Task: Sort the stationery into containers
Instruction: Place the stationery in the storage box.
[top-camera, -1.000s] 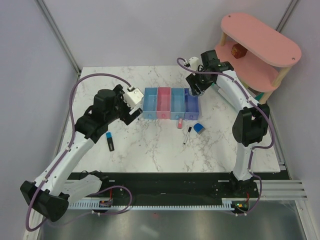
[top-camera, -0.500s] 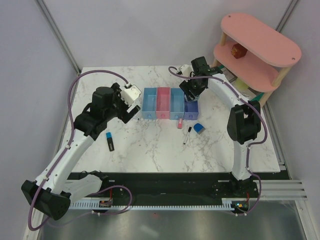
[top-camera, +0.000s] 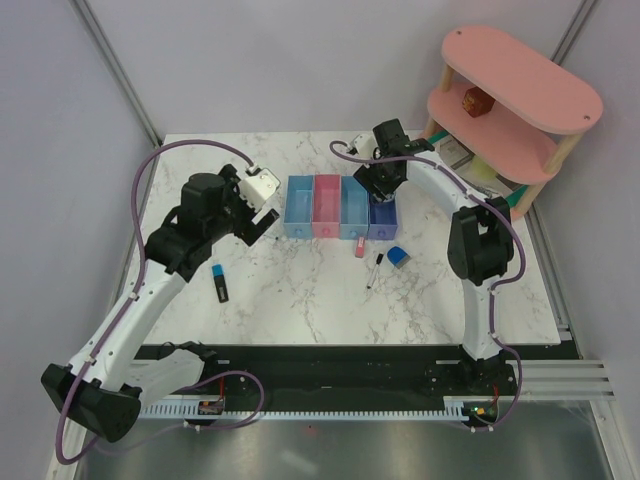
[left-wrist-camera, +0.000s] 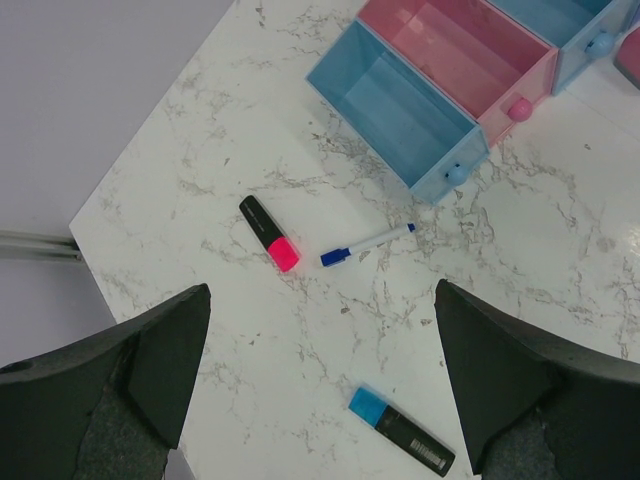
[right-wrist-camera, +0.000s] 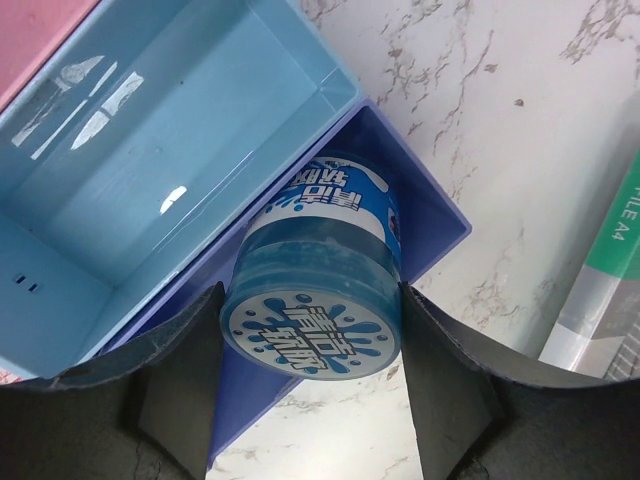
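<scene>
**Left of frame.** The left gripper (left-wrist-camera: 322, 310) hangs over the table (left-wrist-camera: 560, 250) with its jaws wide apart and nothing between them. Its wrist view shows three items lying loose on the marble. A pink highlighter (left-wrist-camera: 270, 233) is left of centre, a pen (left-wrist-camera: 367, 244) is just to its right, and a blue highlighter (left-wrist-camera: 402, 431) is at lower centre. None touches a finger.

**Centre.** The light blue bin (top-camera: 300, 210) and pink bin (top-camera: 327, 205) show nothing inside. Below the row in the overhead view lie a pink eraser (top-camera: 358, 249), a second pen (top-camera: 374, 270) and a blue cube (top-camera: 399, 256), all unsorted.

**Right of centre.** The right gripper (right-wrist-camera: 312, 340) is clamped on the blue jar (right-wrist-camera: 312, 300), one finger on each side of its rim and the printed flat face towards the camera. The jar sits squarely between the jaws, tilted, its far end dipping inside the violet-blue bin (right-wrist-camera: 435, 210). That bin is the right-hand neighbour of the blue bin (right-wrist-camera: 170, 190).

**Assessment.** The step in hand appears to be dropping the jar into the violet-blue bin.
- Lower the jar until it is well below the rim and clear of the shared wall.
- Part the jaws only slightly, as the bin is narrow.
- Lift straight up so the fingers do not drag the joined row.
</scene>
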